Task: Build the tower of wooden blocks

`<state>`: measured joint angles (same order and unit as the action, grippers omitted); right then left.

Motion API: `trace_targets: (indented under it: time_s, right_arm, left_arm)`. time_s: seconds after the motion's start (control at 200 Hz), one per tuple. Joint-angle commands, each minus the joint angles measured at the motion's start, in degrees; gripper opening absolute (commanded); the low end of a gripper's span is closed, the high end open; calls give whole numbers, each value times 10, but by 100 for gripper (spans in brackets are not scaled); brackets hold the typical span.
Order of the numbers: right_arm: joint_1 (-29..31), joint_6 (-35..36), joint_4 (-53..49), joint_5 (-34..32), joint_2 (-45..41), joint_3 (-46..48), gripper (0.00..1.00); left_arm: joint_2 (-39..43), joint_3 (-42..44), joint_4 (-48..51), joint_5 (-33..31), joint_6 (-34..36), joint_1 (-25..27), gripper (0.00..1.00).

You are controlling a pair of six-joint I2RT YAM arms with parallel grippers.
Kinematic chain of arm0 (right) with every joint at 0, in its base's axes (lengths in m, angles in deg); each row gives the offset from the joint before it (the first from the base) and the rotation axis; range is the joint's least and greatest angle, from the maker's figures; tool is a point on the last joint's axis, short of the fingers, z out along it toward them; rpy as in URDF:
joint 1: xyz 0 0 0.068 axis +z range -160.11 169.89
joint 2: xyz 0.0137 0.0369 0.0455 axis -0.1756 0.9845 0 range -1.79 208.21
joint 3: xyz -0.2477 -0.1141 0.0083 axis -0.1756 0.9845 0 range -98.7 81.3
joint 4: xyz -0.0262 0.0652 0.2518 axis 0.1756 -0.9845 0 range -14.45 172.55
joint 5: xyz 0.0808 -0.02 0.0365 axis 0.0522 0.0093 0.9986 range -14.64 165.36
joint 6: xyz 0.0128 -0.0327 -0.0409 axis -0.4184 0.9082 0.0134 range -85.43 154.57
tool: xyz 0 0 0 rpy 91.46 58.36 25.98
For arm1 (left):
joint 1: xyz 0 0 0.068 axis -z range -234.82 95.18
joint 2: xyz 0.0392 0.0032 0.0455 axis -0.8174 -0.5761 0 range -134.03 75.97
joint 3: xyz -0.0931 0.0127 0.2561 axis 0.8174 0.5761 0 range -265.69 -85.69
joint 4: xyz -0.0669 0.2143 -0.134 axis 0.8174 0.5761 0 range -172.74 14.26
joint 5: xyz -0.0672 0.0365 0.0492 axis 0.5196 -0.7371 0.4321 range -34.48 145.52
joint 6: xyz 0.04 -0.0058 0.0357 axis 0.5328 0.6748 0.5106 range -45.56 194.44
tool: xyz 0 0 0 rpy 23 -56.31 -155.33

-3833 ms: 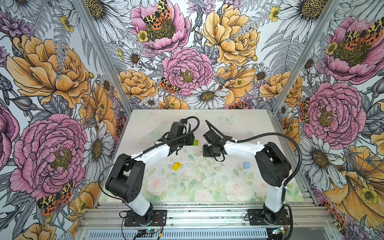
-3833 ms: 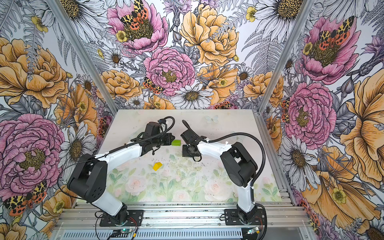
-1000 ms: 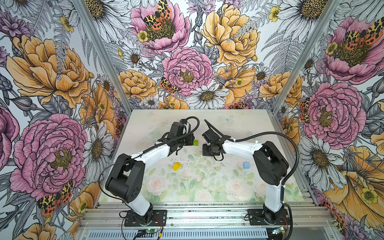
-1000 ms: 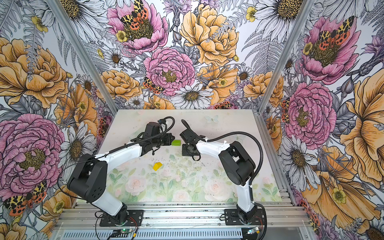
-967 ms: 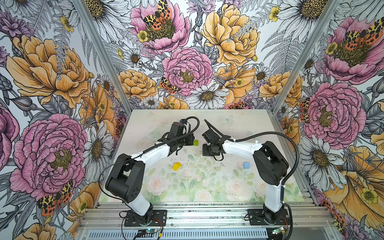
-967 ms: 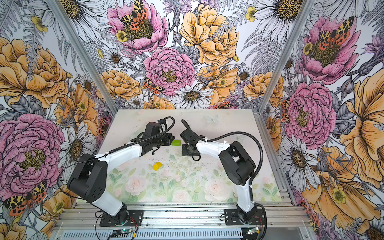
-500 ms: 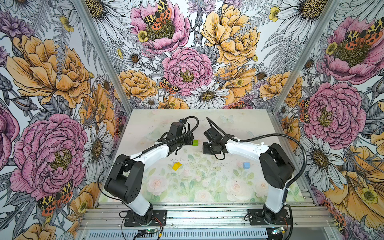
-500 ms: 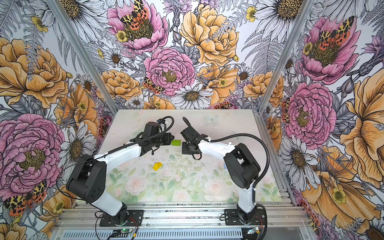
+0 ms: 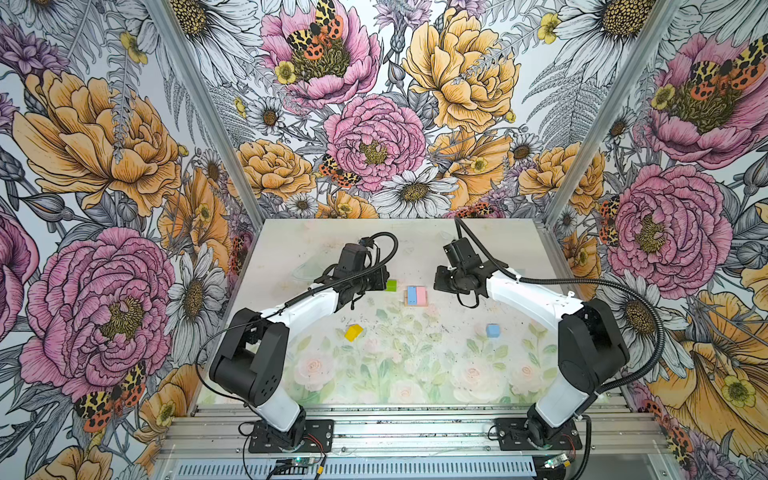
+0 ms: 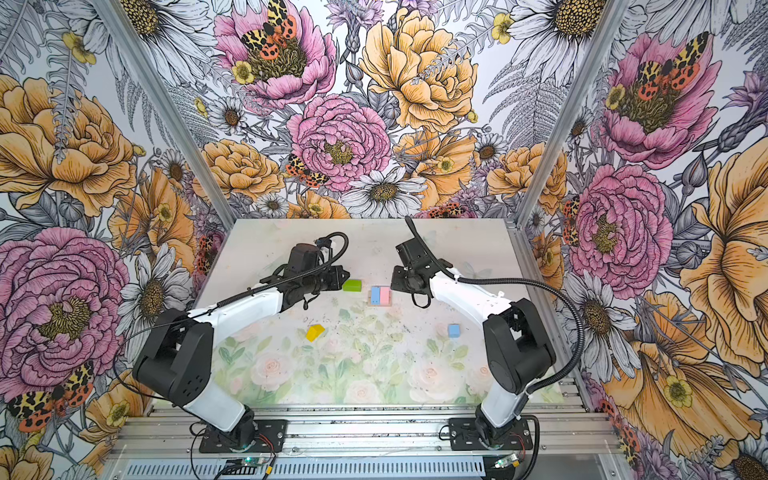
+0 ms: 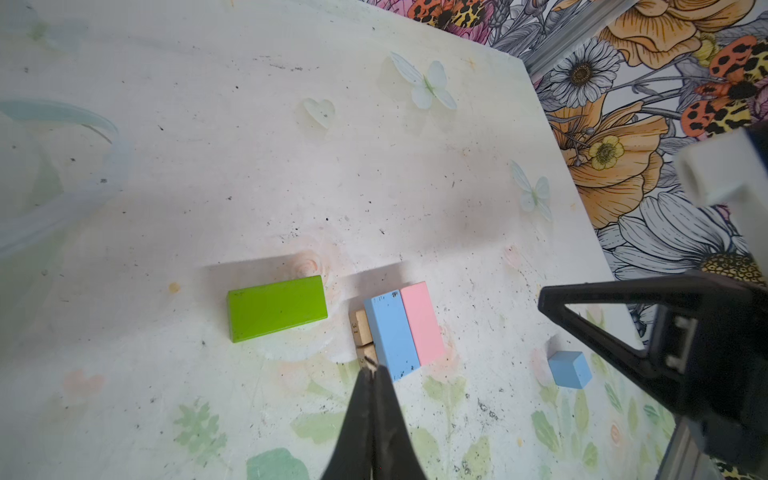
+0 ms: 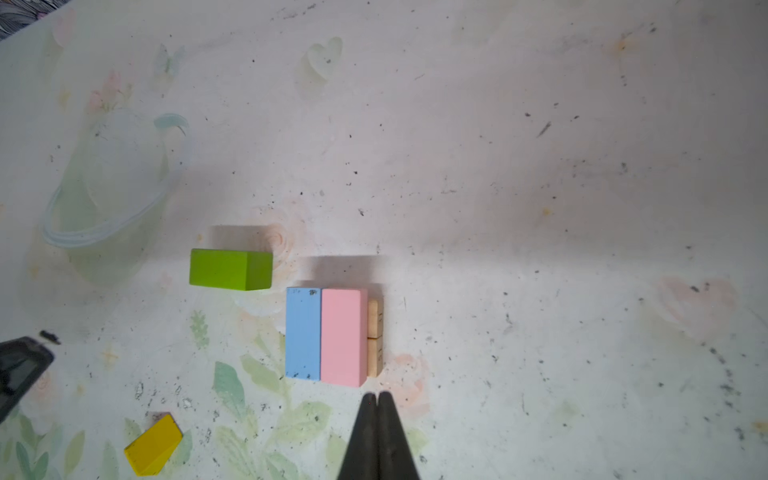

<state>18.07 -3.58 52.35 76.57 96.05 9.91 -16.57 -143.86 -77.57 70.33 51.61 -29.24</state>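
Note:
Two tan planks (image 12: 374, 328) lie side by side as a base, and on them sit a light blue brick (image 12: 303, 332) and a pink brick (image 12: 344, 334), also side by side (image 9: 416, 296). A green brick (image 9: 391, 285) lies flat on the table just left of this stack. The yellow roof piece (image 9: 353, 332) and the blue cube (image 9: 493, 330) rest nearer the front. My left gripper (image 11: 372, 371) is shut and empty, with its tips by the planks' corner. My right gripper (image 12: 377, 395) is also shut and empty, just short of the pink brick's end.
The right arm's black gripper body (image 11: 665, 353) shows at the edge of the left wrist view. The table (image 9: 519, 257) carries a pale floral print, and patterned walls close it in on three sides. An aluminium rail (image 9: 415, 428) runs along the front.
The right gripper has drawn back to the right, which uncovers the blue and pink bricks. The left gripper has shifted slightly. Both stay shut.

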Motion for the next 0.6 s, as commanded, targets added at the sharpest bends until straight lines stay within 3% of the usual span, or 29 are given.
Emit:
trace_targets:
  time_s: [0.0, 0.595]
  right_arm:
    - [-5, 20, 1, -2, 30, -11, 0]
    - [-12, 21, 42, 43, 105, -45, 0]
  left_arm:
    - [-17, -6, -22, 22, -11, -3, 1]
    - [-101, -56, -6, 34, -8, 20, 1]
